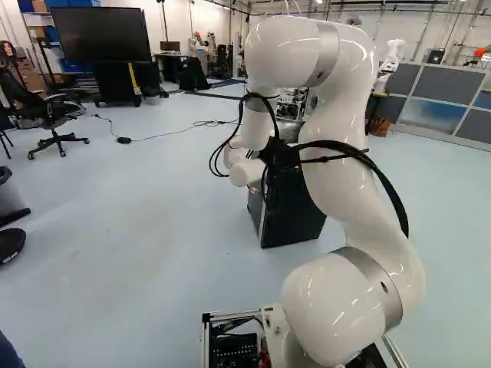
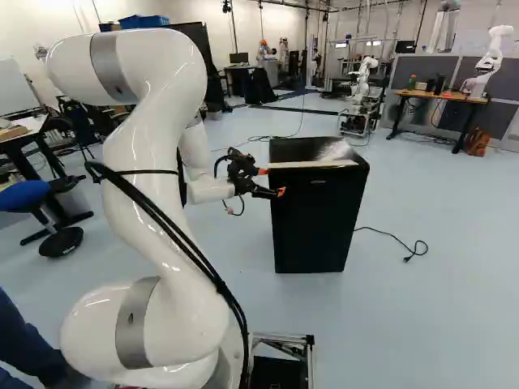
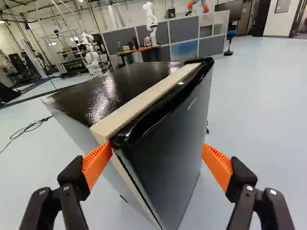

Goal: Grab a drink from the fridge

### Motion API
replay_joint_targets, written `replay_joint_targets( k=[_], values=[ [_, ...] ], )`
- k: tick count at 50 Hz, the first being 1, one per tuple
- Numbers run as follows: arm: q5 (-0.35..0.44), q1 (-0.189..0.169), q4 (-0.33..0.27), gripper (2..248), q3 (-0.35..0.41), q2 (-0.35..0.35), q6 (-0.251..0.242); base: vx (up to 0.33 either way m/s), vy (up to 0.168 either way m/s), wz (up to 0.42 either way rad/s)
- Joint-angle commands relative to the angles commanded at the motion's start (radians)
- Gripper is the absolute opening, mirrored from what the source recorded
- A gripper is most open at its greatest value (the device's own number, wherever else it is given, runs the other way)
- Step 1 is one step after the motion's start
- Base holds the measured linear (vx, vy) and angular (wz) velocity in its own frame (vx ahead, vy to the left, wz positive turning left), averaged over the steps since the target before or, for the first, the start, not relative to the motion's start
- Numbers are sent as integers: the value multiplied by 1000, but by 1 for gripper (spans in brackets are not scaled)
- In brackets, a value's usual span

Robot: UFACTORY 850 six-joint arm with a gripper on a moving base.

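Note:
My gripper [image 2: 272, 181] is at the near top corner of the small black fridge [image 2: 315, 219] in the right base view. The wrist view shows the gripper [image 3: 156, 152] open, its orange-padded fingers wide apart with the fridge's near corner between them. One pad [image 3: 97, 160] is at the seam by the pale strip [image 3: 144, 103] along the top, touching or nearly so; the other is out beyond the door face [image 3: 165, 153]. The door looks closed, and the fridge's inside is hidden. No drink can be made out in it. In the left base view my arm partly covers the fridge [image 1: 295, 218].
Behind the fridge, a cable [image 2: 397, 247] lies on the floor. Farther back stand a wooden desk [image 2: 438, 96] with small items, another robot [image 2: 489, 61] and grey partitions [image 3: 180, 37]. An office chair [image 1: 52, 115] and a large screen [image 1: 100, 34] show in the left base view.

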Motion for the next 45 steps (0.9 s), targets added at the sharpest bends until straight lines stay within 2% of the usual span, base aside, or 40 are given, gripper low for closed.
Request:
replay_joint_targets(
  k=[25, 45],
  values=[
    [23, -2, 0, 247, 5, 3, 0, 0, 0, 0],
    [23, -37, 0, 247, 75, 47, 0, 0, 0, -2]
  ],
)
